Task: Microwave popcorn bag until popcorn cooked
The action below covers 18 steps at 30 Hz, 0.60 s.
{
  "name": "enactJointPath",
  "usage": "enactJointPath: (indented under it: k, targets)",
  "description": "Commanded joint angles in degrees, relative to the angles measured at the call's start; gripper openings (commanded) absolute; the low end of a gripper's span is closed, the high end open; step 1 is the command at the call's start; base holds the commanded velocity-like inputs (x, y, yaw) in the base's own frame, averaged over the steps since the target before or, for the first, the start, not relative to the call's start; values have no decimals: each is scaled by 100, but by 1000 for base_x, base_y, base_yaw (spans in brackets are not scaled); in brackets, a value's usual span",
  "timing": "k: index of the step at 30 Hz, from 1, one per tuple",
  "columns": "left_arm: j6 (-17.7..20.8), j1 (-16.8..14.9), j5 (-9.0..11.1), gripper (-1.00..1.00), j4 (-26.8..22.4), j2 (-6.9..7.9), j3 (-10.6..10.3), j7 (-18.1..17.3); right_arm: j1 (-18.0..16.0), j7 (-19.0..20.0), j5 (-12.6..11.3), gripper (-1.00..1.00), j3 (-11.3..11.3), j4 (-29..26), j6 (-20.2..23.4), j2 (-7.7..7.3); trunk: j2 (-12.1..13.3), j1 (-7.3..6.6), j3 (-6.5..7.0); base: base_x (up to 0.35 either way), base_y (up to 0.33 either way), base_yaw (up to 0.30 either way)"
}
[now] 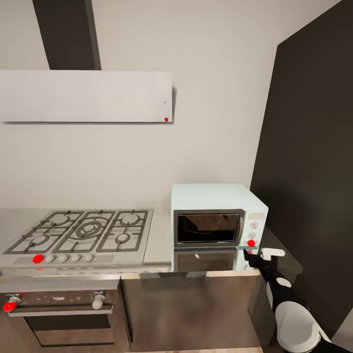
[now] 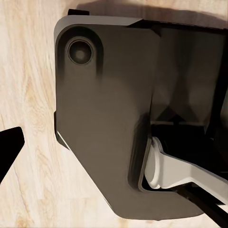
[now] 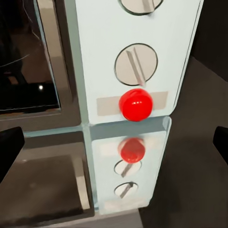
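On the countertop, the microwave stands at the right end, just beside the gas hob and against the pale wall. Its dark glass door is closed; the interior behind the glass is too dark to read, so the popcorn bag's position cannot be told from these views. The side panel carries two round knobs, with a red button below them.

The right gripper sits at the counter edge, just in front of the panel's lower corner and near the red button. In the right wrist view, the red button lies between the two dark fingertips, which stand far apart at opposite sides of the picture: the jaws are open and hold nothing. The glossy steel surface mirrors the panel and button beneath them.

The left wrist view looks down at a light wooden floor and a dark part of the robot's body. One black fingertip shows; the state of the left gripper cannot be told
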Motion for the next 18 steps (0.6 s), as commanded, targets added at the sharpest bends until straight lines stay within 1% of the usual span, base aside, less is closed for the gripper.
enactJointPath:
  k: [1,3,4,8,11,13,16,18]
  targets:
    - [41,2,7,100,-12,0,44,-13,-6,41,37,100,-49,-4,-28,-11,-4,3,-3,41,0,0]
    - [41,2,9,100,-12,0,44,-13,-2,36,39,100,-49,33,-36,-48,-4,3,-3,27,0,0]
    - [41,2,9,100,-12,0,44,-13,1,29,60,100,-49,287,-62,-208,-4,3,-3,6,0,0]
    - [41,2,6,100,-12,0,44,-13,2,21,67,100,-49,557,-84,-469,-4,3,-3,2,0,0]
    - [41,2,9,100,-12,0,44,-13,3,20,70,100,-49,604,-90,-561,-4,3,-3,0,0,0]
    - [41,2,6,100,-12,0,44,-13,3,20,72,100,-49,621,-94,-601,-4,3,-3,0,0,0]
    - [41,2,7,100,-12,-5,44,-13,3,23,78,100,-46,625,-91,-614,-4,3,-3,0,0,0]
    - [41,2,8,100,-12,-7,44,-13,3,29,86,100,-46,626,-84,-679,-4,3,-3,0,0,0]
